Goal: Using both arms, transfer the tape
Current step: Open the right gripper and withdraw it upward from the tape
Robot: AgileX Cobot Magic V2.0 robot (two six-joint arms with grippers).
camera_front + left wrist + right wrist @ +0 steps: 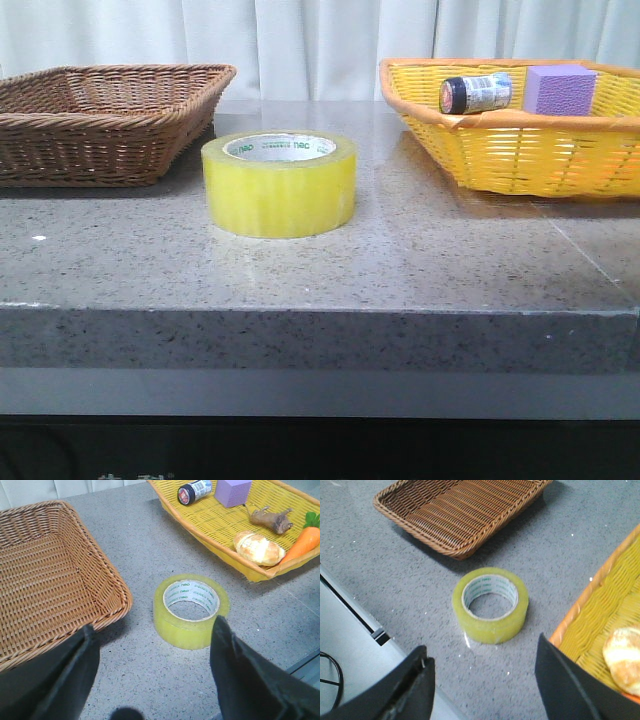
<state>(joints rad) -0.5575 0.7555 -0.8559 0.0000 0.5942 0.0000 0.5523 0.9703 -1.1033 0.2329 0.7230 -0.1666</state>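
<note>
tape (280, 184) sits on the table (400, 270) between two baskets (105, 120).

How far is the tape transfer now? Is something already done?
Nothing looks done yet. The tape lies flat on the table, between the brown basket and the yellow basket, touching neither. Both the left gripper and the right gripper are open above it, holding nothing. Grasping, handing over and placing are all left.
</note>
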